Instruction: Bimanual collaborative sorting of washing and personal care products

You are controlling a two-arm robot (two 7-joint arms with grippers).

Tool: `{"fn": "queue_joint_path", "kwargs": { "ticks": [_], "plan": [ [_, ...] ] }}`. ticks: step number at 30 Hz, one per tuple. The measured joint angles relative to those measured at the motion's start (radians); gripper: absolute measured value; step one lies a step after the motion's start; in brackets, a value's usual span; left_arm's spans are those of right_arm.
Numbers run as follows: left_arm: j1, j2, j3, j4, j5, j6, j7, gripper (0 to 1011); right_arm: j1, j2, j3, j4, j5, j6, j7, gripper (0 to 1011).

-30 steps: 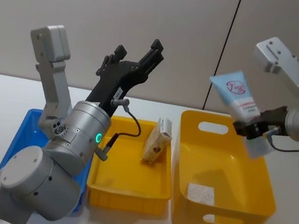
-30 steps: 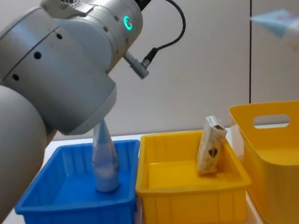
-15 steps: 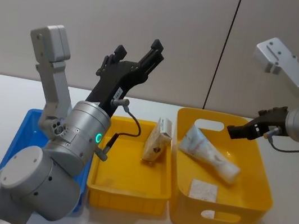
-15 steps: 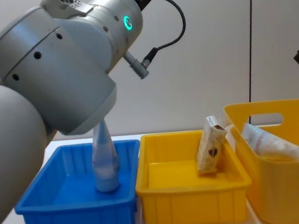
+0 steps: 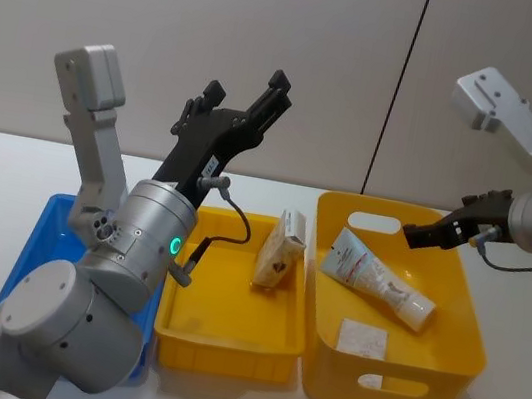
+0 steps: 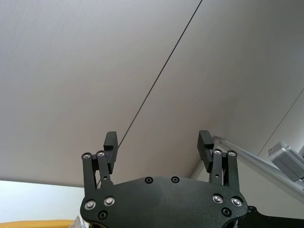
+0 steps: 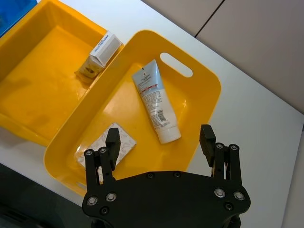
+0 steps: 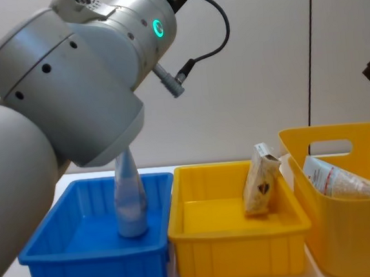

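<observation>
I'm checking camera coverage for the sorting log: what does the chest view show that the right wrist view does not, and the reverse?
Chest view alone: a pale pouch standing upright in the blue bin.

Right wrist view alone: a small white packet lying flat on the deep yellow bin's floor.

Both: the white tube lying in the deep yellow bin, and the tan carton leaning in the shallow yellow tray.

Head above; chest low; wrists aloft
</observation>
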Motion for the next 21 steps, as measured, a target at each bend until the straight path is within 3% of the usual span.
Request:
{"fn": "queue_joint_path", "kwargs": {
  "ticks": [21],
  "plan": [
    [0.000,0.000,0.000,0.000,0.000,0.000,0.000,1001,0.000,0.000,0.000,0.000,0.000,0.000,0.000,1002]
  ]
}}
